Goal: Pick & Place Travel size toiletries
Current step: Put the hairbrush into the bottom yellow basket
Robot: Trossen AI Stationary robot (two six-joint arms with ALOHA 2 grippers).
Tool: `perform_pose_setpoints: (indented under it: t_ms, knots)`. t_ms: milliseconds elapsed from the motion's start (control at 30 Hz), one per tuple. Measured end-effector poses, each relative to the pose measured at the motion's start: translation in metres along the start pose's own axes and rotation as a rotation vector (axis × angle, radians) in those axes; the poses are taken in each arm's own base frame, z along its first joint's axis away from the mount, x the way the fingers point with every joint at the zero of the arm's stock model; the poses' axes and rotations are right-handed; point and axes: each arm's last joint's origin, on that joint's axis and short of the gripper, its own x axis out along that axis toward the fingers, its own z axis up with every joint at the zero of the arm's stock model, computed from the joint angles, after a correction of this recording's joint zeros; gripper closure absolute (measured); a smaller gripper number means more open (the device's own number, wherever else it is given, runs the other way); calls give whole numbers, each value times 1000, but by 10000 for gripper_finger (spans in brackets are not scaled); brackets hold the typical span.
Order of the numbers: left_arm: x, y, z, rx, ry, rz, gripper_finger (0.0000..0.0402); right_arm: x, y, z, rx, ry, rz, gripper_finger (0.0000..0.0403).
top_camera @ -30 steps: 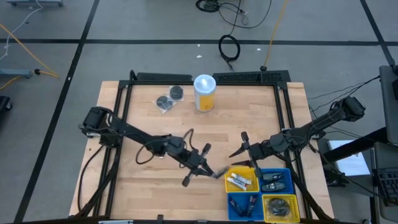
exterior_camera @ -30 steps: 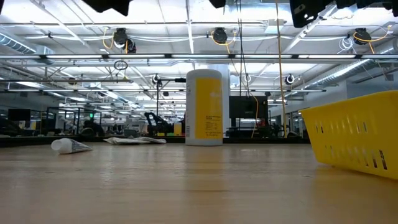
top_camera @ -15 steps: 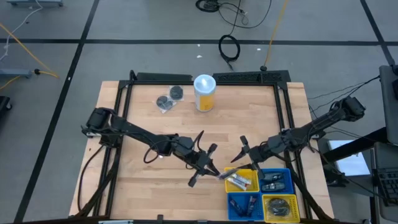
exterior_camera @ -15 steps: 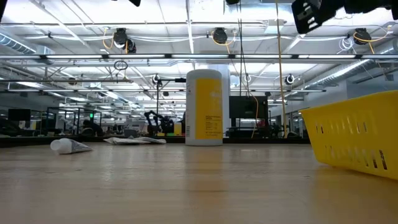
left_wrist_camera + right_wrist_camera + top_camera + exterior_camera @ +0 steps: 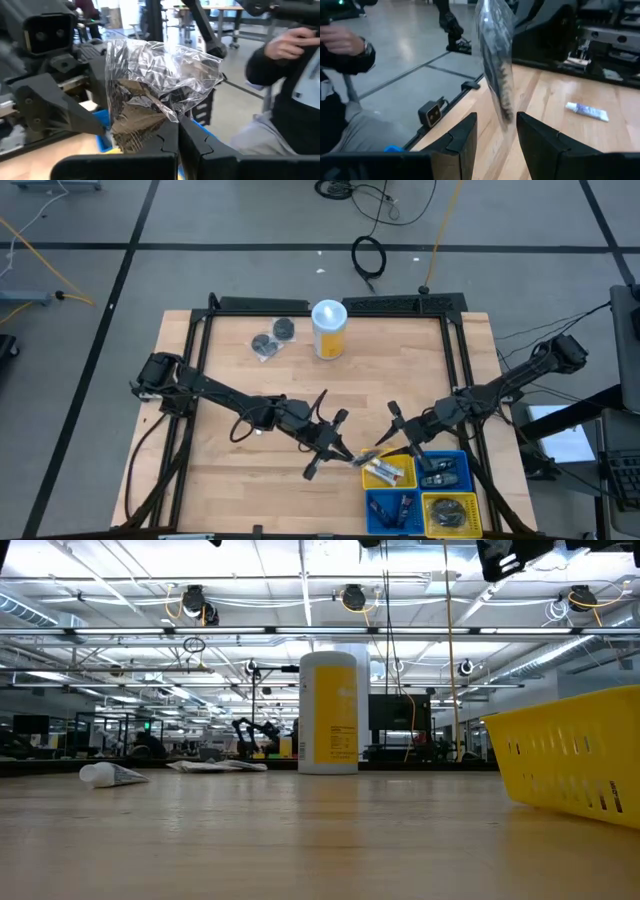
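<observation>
Wooden table; crinkled clear packet, dark contents.

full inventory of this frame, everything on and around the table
clear packet: 1, crinkled plastic with dark contents, pinched in the left gripper by the bin's edge
organiser bin: 1, blue and yellow compartments holding small toiletries, table's near right corner
canister: 1, yellow and white, white lid, upright at the far middle
grey round packets: 2, far side, beside the canister
white tube: 1, lying on the wood
person: 1, dark sleeve, beyond the table
left gripper: shut on the packet
right gripper: open, facing the packet
</observation>
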Motion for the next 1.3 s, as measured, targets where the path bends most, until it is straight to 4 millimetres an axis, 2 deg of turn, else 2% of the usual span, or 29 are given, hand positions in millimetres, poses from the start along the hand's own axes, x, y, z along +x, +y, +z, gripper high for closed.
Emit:
perform_pose_setpoints:
  t_ms: [200,500,600,767,867,967,1300]
  knots:
    - [-1,4,0,36,8,82,402,5,0,6,-43,-83,-3,273]
    - [-3,12,-1,37,10,121,402,9,-1,4,-54,-83,-5,281]
    - [-3,14,-1,36,11,125,401,9,-1,4,-53,-83,-4,303]
    - [-3,14,-1,34,13,124,401,9,-1,4,-57,-83,-6,379]
    - [-3,14,-1,19,11,125,398,9,-1,4,-60,-83,-6,381]
    - [-3,14,-1,12,14,150,381,9,-1,4,-55,-79,-4,381]
    - [-3,15,-2,-21,22,182,287,2,0,2,33,-28,7,381]
